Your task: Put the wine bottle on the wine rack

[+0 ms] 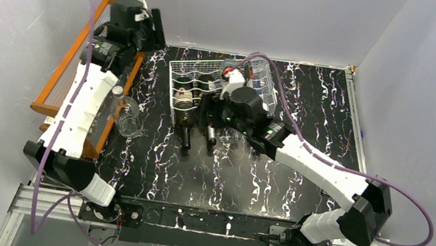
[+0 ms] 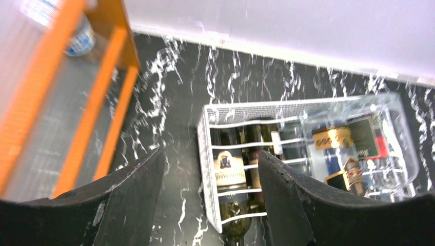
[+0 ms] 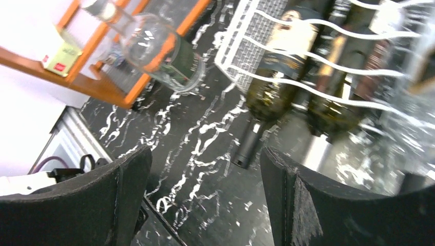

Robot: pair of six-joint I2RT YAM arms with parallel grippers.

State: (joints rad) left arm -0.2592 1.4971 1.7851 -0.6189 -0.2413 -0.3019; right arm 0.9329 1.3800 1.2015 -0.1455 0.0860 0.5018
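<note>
The silver-white wire wine rack [image 1: 187, 69] lies flat at the table's middle back. Dark wine bottles [image 1: 186, 132] lie in its grooves, necks sticking out over the near edge. My right gripper [image 1: 206, 116] hovers open and empty over those bottles. In the right wrist view its fingers [image 3: 118, 200] frame bare table just in front of the rack [image 3: 241, 51] and a bottle neck [image 3: 249, 146]. My left gripper [image 1: 154, 32] is open and empty, high at the back left by the orange shelf. The left wrist view shows the rack [image 2: 208, 154] and a labelled bottle [image 2: 231, 177] below.
A tall orange wooden shelf [image 1: 66, 66] stands along the left edge. A clear glass bottle [image 1: 125, 115] stands beside it, also in the right wrist view [image 3: 154, 48]. Clear, labelled bottles lie on the rack's right part.
</note>
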